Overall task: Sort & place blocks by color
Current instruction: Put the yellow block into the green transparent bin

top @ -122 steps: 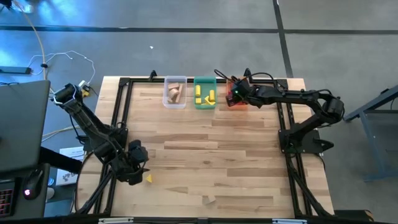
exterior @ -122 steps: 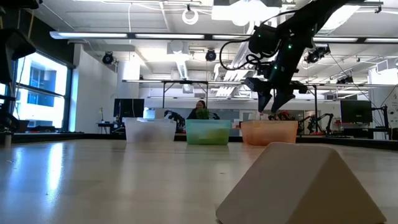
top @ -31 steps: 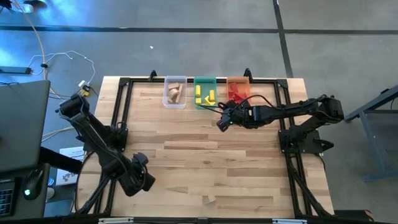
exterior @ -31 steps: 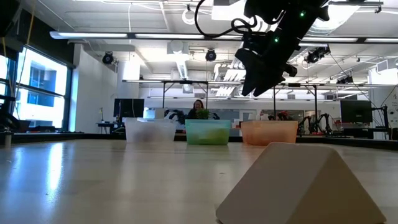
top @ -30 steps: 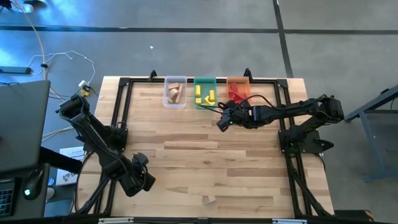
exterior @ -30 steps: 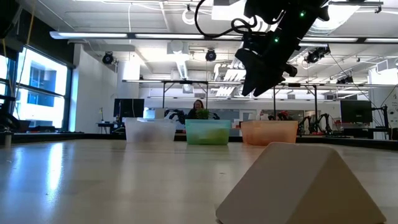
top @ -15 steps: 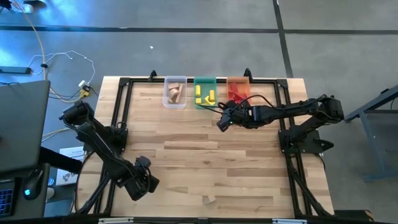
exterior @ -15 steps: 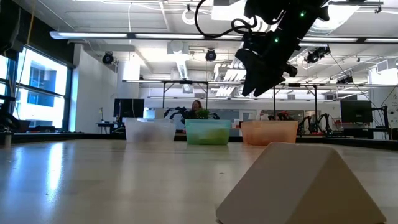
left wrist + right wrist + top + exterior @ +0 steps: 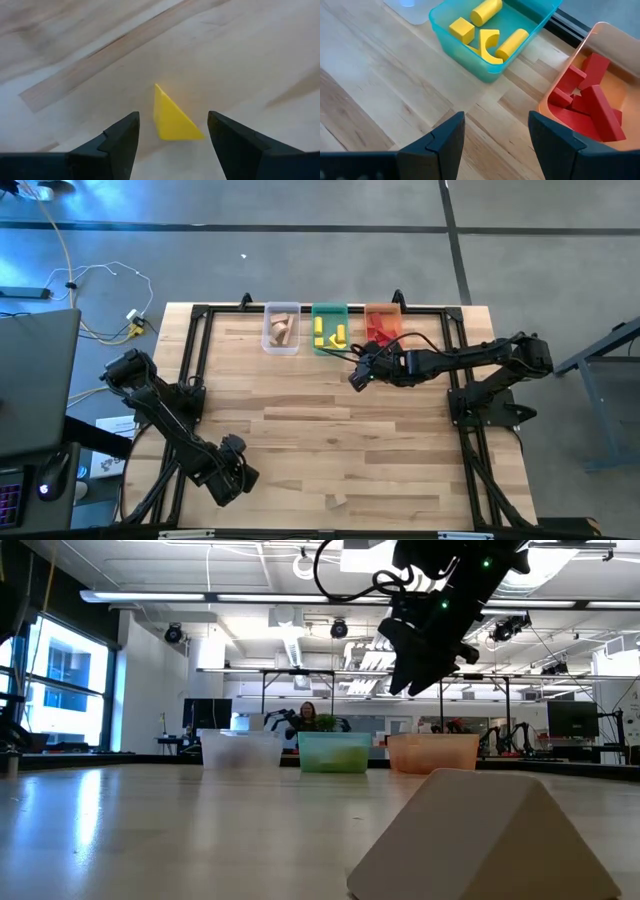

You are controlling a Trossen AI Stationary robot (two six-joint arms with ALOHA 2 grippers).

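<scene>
A yellow wedge block (image 9: 172, 120) lies flat on the table between the two fingers of my open left gripper (image 9: 173, 131), with a gap on either side. In the high view my left gripper (image 9: 236, 477) hides it, near the table's near-left part. A tan wedge (image 9: 337, 500) rests on the table by the near edge and looms large in the low view (image 9: 490, 835). My right gripper (image 9: 356, 375) hangs open above the table, just in front of the green bin (image 9: 490, 35), and touches nothing.
Three bins stand in a row at the far edge: a clear bin (image 9: 281, 329) with tan blocks, the green bin (image 9: 329, 329) with yellow blocks, an orange bin (image 9: 381, 324) with red blocks (image 9: 592, 100). Bare wood lies between the bins and the wedges. Black frame rails border the table.
My left gripper has moved a little toward the table's near edge and slightly right, coming over the yellow wedge. The right arm has moved from over the orange bin to in front of the green bin, and slightly up.
</scene>
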